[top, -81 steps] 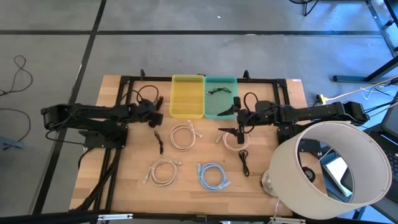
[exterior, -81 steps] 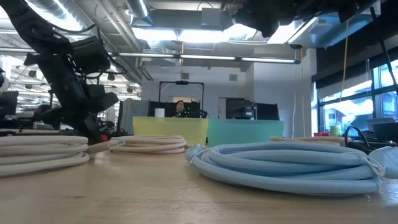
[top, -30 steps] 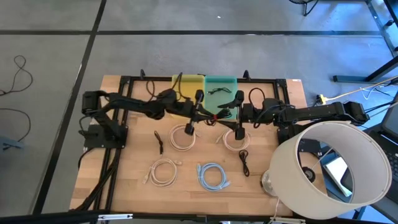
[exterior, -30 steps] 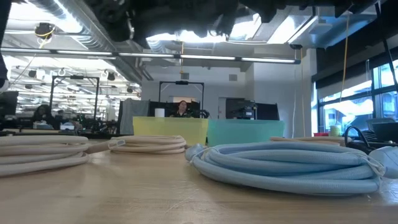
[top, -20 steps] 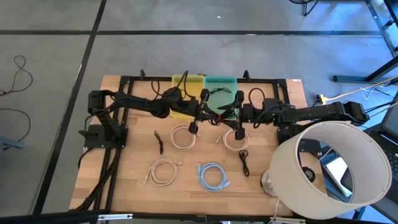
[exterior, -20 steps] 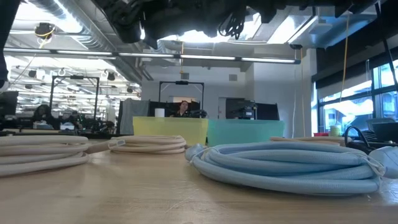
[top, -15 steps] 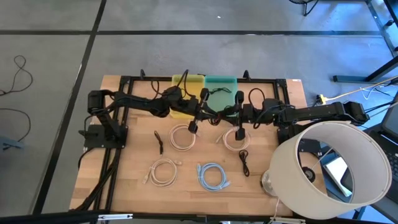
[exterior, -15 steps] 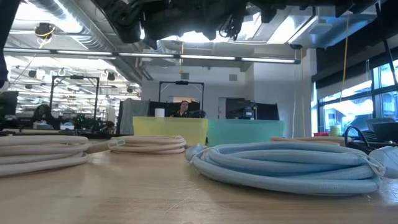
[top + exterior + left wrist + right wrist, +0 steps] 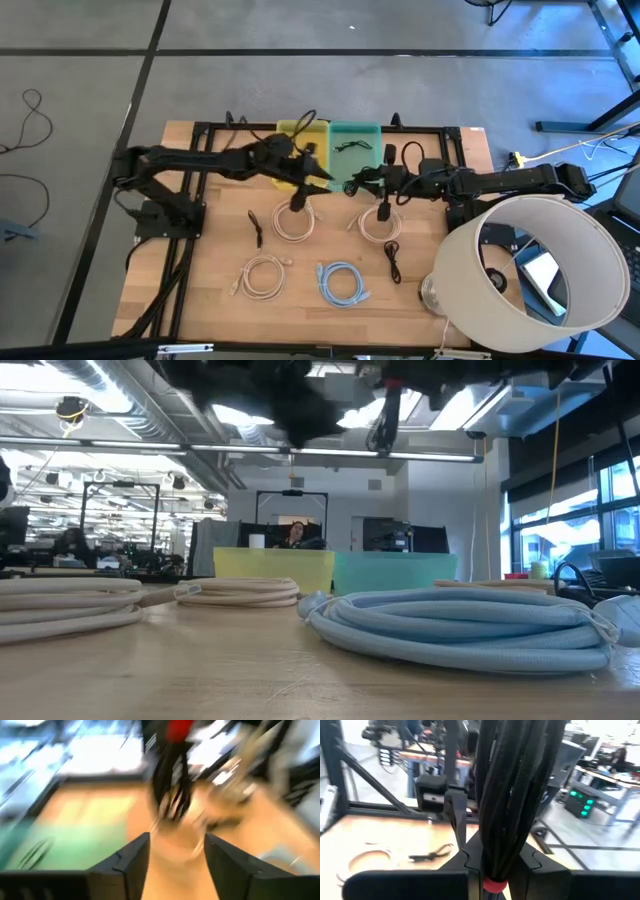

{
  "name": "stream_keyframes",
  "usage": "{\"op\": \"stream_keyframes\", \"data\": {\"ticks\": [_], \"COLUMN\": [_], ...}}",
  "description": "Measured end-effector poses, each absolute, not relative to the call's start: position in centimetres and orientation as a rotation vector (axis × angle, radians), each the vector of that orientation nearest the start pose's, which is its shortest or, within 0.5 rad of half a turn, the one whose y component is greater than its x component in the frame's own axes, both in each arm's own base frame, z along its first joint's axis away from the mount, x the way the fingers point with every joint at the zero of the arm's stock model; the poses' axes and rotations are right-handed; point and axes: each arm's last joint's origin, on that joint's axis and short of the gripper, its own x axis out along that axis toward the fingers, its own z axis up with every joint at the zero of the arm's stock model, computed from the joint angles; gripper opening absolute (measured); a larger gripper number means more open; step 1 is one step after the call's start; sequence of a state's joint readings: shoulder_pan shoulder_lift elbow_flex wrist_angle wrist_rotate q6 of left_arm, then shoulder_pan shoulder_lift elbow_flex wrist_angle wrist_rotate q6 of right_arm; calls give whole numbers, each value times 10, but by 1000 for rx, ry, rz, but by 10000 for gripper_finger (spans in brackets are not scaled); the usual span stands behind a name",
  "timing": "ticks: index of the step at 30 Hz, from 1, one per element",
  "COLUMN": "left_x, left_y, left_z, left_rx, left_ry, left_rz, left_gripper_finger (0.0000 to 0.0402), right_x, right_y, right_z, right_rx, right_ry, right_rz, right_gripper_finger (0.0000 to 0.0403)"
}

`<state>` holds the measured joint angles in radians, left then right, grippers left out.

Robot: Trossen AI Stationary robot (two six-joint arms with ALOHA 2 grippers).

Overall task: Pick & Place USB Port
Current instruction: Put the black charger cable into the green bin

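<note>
Right gripper (image 9: 496, 870) clenches a black cable bundle (image 9: 512, 795); left gripper (image 9: 176, 855) gapes (view badly blurred).

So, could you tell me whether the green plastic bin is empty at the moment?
Not empty: a black cable lies inside the green plastic bin.

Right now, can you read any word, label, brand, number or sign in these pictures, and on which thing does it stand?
None can be read.
The yellow bin, the green bin and the coiled cables on the table bear no print that shows.
The black cable bundle in the right gripper has only a plain red tie.
The screens in the room behind the table are too small to read.
</note>
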<state>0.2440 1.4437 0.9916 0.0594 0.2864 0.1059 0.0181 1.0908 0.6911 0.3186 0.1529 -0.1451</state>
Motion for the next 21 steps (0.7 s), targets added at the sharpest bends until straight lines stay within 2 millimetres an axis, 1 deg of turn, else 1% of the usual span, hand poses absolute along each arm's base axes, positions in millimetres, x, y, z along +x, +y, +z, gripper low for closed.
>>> {"op": "stream_keyframes", "data": {"ticks": [2, 5, 8, 10, 12, 15, 19, 21], "left_x": [291, 256, 223, 206, 193, 180, 169, 165], "left_y": [68, 64, 58, 53, 49, 42, 34, 31], "left_z": [281, 289, 298, 301, 304, 309, 311, 312], "left_rx": [-5, -56, -77, -74, -76, -75, -66, -64], "left_ry": [513, 672, 769, 782, 758, 701, 654, 643], "left_rz": [59, 256, 452, 554, 610, 634, 644, 639], "left_gripper_finger": [206, 221, 221, 219, 216, 214, 214, 214], "right_x": [240, 238, 242, 248, 257, 272, 292, 300], "right_y": [-1, -4, -11, -20, -34, -57, -89, -104], "right_z": [293, 302, 307, 308, 306, 298, 278, 263], "right_rx": [-173, -188, -207, -213, -213, -215, -212, -207], "right_ry": [106, 182, 301, 389, 468, 597, 737, 799], "right_rz": [-168, -249, -340, -381, -422, -483, -492, -498], "right_gripper_finger": [46, 46, 46, 46, 46, 46, 46, 46]}}
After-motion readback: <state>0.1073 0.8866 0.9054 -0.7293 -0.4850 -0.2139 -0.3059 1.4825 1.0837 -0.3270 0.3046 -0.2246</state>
